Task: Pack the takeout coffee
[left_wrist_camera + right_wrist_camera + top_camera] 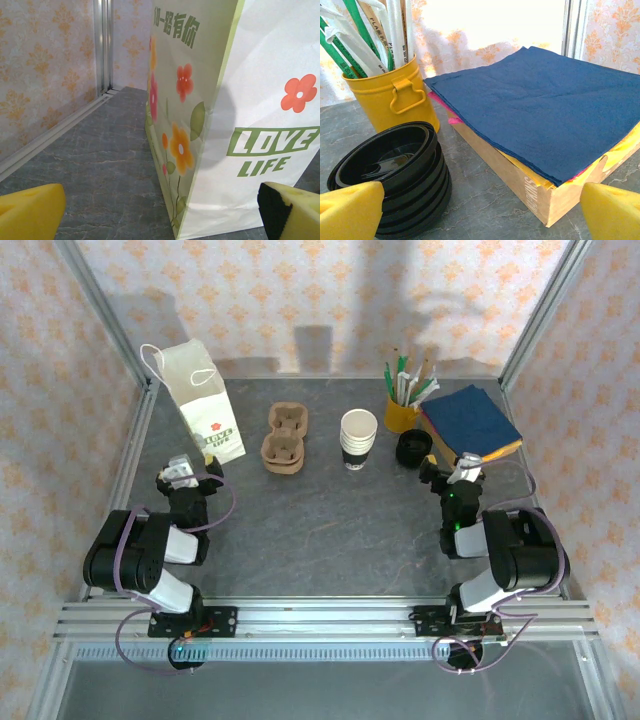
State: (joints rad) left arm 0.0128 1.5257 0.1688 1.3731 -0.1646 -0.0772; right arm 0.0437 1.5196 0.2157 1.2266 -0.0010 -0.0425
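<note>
Both jaws are spread wide, and nothing is held. The left gripper [179, 470] is faced toward the bag [240, 100], near it. The right gripper [465, 462] is pointed at stacked lids [395, 170], set beside the yellow cup [395, 95] and napkins [540, 100]. The coffee's place cannot be told.

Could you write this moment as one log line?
left gripper open, facing paper bag | right gripper open, by black lids | nothing held
</note>
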